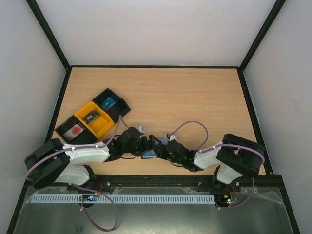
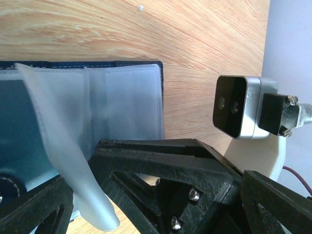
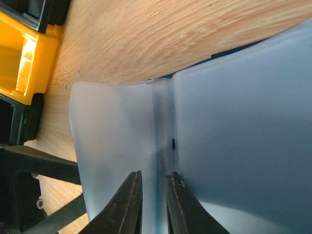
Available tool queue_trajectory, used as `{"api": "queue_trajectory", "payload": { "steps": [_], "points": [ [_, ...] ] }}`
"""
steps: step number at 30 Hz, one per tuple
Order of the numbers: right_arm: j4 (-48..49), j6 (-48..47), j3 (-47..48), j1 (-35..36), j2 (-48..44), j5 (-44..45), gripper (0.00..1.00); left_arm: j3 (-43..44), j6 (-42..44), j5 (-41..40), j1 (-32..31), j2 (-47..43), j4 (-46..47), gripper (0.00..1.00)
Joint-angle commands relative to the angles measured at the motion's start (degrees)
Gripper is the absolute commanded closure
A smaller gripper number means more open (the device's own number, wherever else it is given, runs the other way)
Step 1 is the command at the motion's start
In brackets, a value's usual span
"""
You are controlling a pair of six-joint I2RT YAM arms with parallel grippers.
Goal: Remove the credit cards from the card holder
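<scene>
The card holder (image 1: 147,155) lies open on the table between the two arms; its dark navy edge and frosted sleeves (image 2: 122,92) show at the left of the left wrist view. A blue card (image 2: 19,131) shows through the left sleeve. My left gripper (image 2: 83,195) (image 1: 140,146) stands open wide over the holder, and a loose sleeve leaf curls up between its fingers. My right gripper (image 3: 153,174) (image 1: 163,148) is open by a narrow gap. A thin blue edge (image 3: 157,204) stands in that gap, touching neither finger; I cannot tell whether it is a card or a sleeve. A light blue card (image 1: 107,102) and a pinkish-red card (image 1: 74,130) lie in black trays.
Three open trays sit in a row at the left: black (image 1: 117,108), yellow (image 1: 100,124) (image 3: 19,53), black (image 1: 62,132). The right wrist's camera housing (image 2: 239,112) hangs close beside my left gripper. Black frame posts border the table.
</scene>
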Motion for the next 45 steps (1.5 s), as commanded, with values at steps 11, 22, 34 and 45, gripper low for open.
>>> {"api": "queue_trajectory", "payload": {
  "steps": [11, 22, 34, 45],
  "points": [
    [-7.0, 1.3, -6.9, 0.5, -15.1, 10.0, 0.70, 3.2, 2.6, 2.6, -0.1, 4.6, 8.5, 0.06],
    [-26.5, 0.5, -10.4, 0.5, -45.7, 22.6, 0.70, 8.7, 3.2, 5.5, -0.9, 12.8, 13.8, 0.07],
    [-28.4, -3.3, -8.6, 0.5, -47.0, 19.7, 0.70, 11.0, 7.1, 1.4, -0.3, 10.1, 6.0, 0.08],
    [-22.9, -8.4, -1.0, 0.5, -30.4, 10.8, 0.75, 1.0, 8.6, 1.3, 8.5, -0.9, -0.9, 0.40]
  ]
}}
